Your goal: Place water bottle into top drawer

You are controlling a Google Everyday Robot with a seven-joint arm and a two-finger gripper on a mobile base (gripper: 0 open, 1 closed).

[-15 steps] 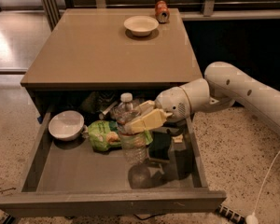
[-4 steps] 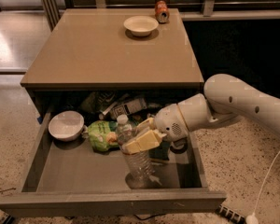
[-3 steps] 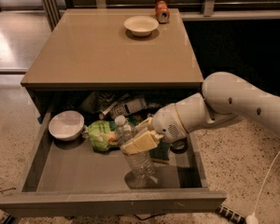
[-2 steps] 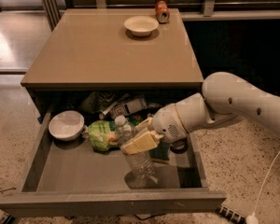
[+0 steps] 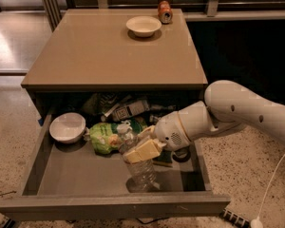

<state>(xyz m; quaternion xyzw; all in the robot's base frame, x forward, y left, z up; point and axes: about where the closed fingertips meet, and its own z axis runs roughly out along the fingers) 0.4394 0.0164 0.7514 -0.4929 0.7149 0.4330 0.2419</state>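
As gripper (image 5: 134, 147) fingers (image 5: 145, 151) clasp it | water bottle (image 5: 141, 173) clear, ribbed, white-capped | in top drawer (image 5: 80, 177)

The gripper (image 5: 136, 147) reaches in from the right over the open top drawer (image 5: 109, 206). Its tan fingers (image 5: 143, 150) clasp the water bottle (image 5: 141, 173), which stands tilted in the near middle of the drawer. Just left of the bottle lies a green bag (image 5: 103, 137), and a white bowl (image 5: 67, 127) sits in the far left corner. A dark bottle (image 5: 130, 110) lies at the back. On the desk (image 5: 99, 56), a second bowl (image 5: 143, 25) and an orange can (image 5: 165, 12) stand near the far edge.
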